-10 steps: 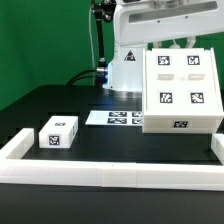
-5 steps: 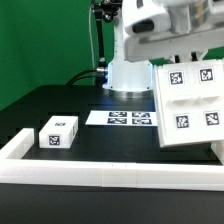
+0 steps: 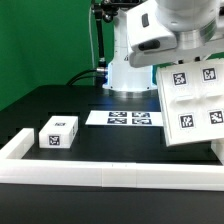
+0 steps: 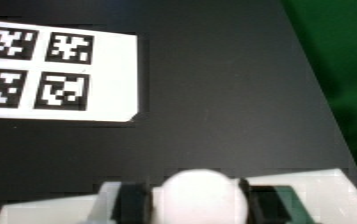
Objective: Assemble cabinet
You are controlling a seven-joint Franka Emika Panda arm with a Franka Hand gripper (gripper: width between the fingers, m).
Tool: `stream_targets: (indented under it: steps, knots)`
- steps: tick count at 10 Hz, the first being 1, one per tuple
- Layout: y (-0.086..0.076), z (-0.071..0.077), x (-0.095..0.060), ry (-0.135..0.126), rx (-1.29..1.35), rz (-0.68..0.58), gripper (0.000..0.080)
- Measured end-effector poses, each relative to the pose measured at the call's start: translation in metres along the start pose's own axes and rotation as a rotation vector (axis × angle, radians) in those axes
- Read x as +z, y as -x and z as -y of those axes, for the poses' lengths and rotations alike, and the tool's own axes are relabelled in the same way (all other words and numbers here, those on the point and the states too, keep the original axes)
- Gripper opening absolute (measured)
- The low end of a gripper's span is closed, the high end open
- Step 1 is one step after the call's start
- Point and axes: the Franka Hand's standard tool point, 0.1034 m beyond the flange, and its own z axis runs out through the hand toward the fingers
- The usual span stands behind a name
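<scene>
The large white cabinet body (image 3: 195, 100), with several square tags on its face, hangs tilted above the table at the exterior view's right. My gripper (image 3: 178, 58) grips its top edge, and the fingers are mostly hidden behind it. In the wrist view my gripper (image 4: 196, 196) is shut on a rounded white part of the body (image 4: 196, 190), seen between the two dark pads. A small white tagged cabinet block (image 3: 58, 132) sits on the black table at the exterior view's left, far from the gripper.
The marker board (image 3: 125, 118) lies flat at the table's middle back; it also shows in the wrist view (image 4: 50, 70). A long low white rail (image 3: 100, 172) runs along the front and turns back at the left. The arm's white base (image 3: 130, 70) stands behind.
The cabinet body has been tipped to a steeper tilt and carried toward the exterior view's right. The small block has not moved.
</scene>
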Motion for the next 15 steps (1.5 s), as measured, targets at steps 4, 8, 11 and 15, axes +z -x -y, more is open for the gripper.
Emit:
stream_targets:
  steps: [4, 8, 11, 15]
  knots:
    - [0.014, -0.033, -0.003, -0.019, 0.094, 0.131, 0.0222]
    - [0.008, -0.032, -0.003, -0.019, 0.089, 0.141, 0.0222]
    - [-0.006, -0.029, -0.004, -0.019, 0.152, 0.149, 0.0222]
    - [-0.019, -0.018, -0.002, -0.003, 0.141, 0.15, 0.0222]
